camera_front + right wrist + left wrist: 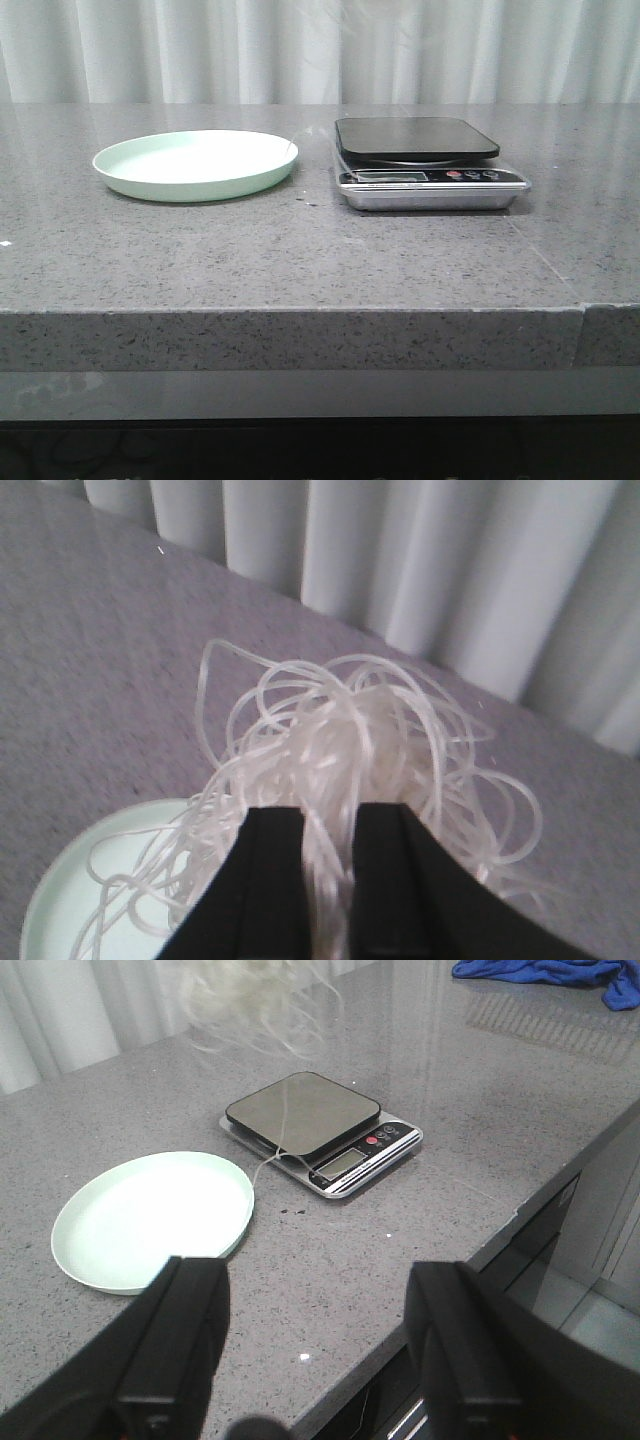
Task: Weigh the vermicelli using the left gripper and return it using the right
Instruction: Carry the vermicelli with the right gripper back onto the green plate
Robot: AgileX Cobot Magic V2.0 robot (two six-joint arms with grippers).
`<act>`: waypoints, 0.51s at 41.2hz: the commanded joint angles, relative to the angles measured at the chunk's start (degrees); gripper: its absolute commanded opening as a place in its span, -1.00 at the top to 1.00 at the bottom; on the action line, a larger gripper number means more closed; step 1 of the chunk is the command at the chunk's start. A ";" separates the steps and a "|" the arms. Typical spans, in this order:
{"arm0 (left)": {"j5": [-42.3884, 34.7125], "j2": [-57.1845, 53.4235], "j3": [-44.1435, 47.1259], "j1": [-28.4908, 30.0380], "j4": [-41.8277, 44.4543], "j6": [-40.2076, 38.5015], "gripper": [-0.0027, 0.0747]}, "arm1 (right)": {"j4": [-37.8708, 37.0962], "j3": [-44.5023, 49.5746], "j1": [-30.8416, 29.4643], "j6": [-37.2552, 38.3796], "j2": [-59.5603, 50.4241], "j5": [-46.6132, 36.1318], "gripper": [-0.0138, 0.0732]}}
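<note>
Our right gripper (328, 880) is clamped on the vermicelli (350, 740), with the strands pinched between its two dark fingers and the rest of the tangle fanning out in loose loops. We hold it high off the worktop (300, 260), which is why the front view shows only faint noodle strands at its top edge. In the right wrist view the pale green plate (70, 910) lies below the hanging strands, so we judge the bundle is on its way back to the plate, the return half of the task.

Our left gripper (315, 1350) has its fingers well apart and holds nothing. It hangs back over the near edge of the worktop, clear of the other arm's path. From there we see the tangle as a blur above the far side of the scale (320, 1130), with one thin strand trailing down toward the gap between scale and plate.

The plate sits toward the left of the worktop and the scale just beside it on the right, both back from the near edge, keeping the carry short. A blue cloth (550, 975) lies near a far corner.

The platform looks bare apart from that trailing strand, which could snag on the scale as we lower.
</note>
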 commanded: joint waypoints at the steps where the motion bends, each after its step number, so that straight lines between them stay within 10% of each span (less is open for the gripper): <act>1: -4.30 0.42 -1.40 -0.37 -0.37 -0.36 -0.24 | 0.00 -7.20 2.46 -0.59 0.53 -7.49 0.35; 21: -4.30 0.42 -1.40 -0.37 -0.37 -0.36 -0.24 | 0.00 -22.41 5.58 -0.59 17.98 0.14 0.35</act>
